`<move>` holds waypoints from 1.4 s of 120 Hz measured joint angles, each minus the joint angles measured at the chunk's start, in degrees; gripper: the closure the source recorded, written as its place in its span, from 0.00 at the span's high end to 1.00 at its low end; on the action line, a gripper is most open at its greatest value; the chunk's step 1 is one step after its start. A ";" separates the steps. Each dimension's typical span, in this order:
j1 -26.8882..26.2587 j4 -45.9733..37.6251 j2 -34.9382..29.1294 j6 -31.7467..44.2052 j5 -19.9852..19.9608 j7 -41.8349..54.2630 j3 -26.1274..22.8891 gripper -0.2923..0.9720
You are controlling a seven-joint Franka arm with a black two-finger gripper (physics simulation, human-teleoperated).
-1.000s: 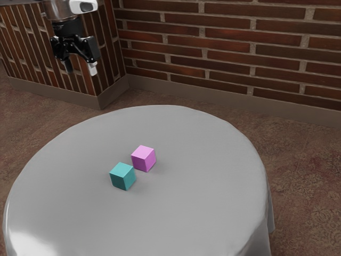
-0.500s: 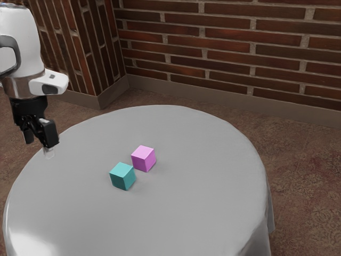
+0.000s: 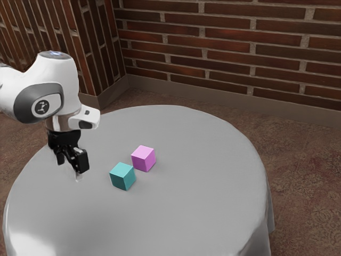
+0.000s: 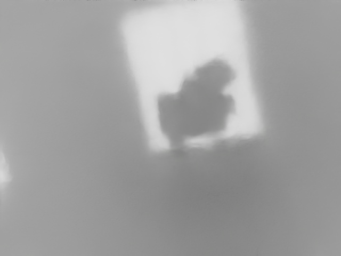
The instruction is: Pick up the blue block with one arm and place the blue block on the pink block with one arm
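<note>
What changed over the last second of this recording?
The gripper came down from high at the exterior view's upper left and now hangs low over the table, to the left of the blue block and apart from it. Nothing was taken hold of. The blue block and pink block stayed put.

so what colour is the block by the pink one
The block is teal; exterior view shows it best.

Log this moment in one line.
phase: pre-grasp | gripper: low over table, apart from blue block | blue block: on table beside pink block
</note>
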 joint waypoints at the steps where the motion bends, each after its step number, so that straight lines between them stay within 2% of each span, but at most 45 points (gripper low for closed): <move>1: 0.15 0.04 0.46 0.36 0.00 0.00 0.00 0.77; 25: 2.58 3.60 7.35 8.69 -0.61 -0.68 -0.01 0.77; 39: 3.40 6.66 15.32 13.96 -1.57 -1.20 -0.10 0.77; 54: 3.51 7.52 19.76 19.06 -2.69 -1.49 -0.13 0.77; 80: 3.32 5.69 21.27 25.48 -4.09 -1.77 -0.07 0.77; 111: 3.10 6.22 26.35 30.06 -7.29 -1.46 0.05 0.77; 168: 3.80 9.98 31.53 32.02 -8.74 1.40 1.10 0.77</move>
